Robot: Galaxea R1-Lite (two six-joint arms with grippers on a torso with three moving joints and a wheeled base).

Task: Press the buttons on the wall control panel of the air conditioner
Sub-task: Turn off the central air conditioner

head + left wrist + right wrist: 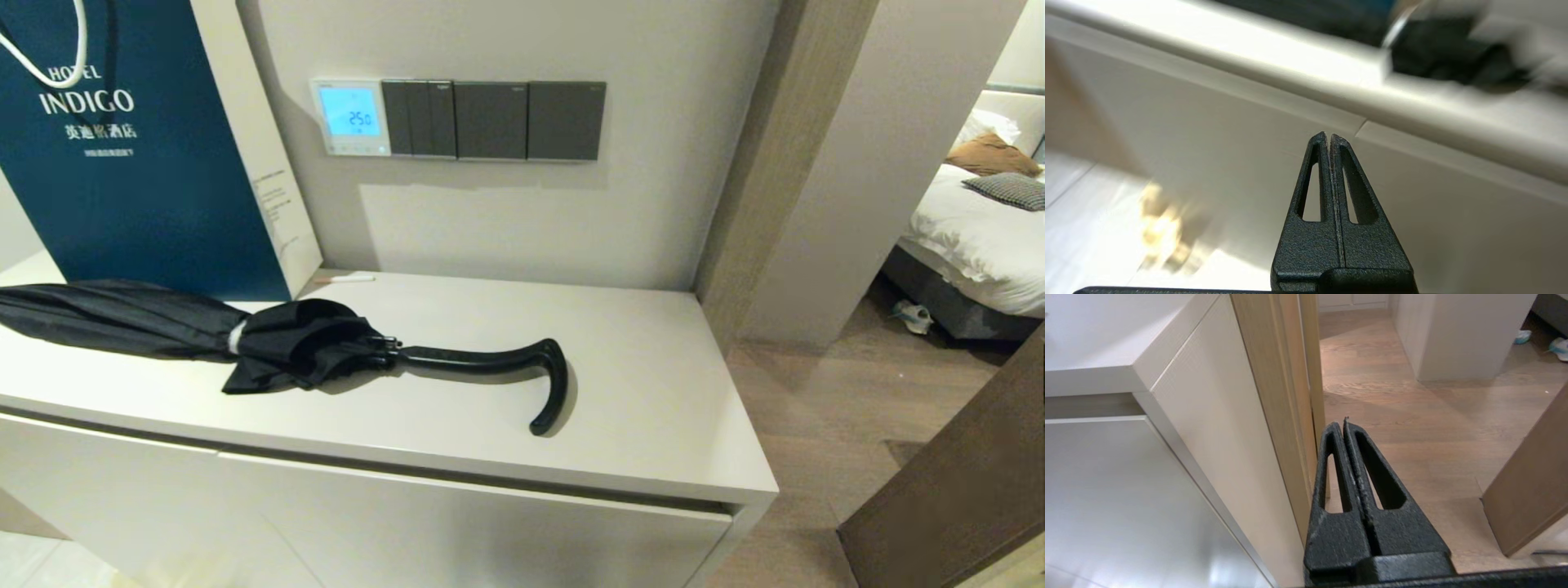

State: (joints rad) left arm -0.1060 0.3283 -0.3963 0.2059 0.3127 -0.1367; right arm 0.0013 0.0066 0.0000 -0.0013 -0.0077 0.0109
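Note:
The air conditioner's wall control panel (pixel 352 117) is a small white square on the wall above the cabinet, its screen lit light blue and showing digits. The buttons (pixel 357 149) form a faint row along its lower edge. Neither gripper shows in the head view. My left gripper (pixel 1329 136) is shut and empty, low in front of the cabinet's white front. My right gripper (pixel 1342 425) is shut and empty, low beside the cabinet's right end over the wooden floor.
Dark grey switch plates (pixel 494 120) sit right of the panel. A black folded umbrella (pixel 269 339) lies across the cabinet top (pixel 653 392). A blue hotel bag (pixel 139 155) stands at the back left. A wooden wall edge (pixel 743 180) bounds the right.

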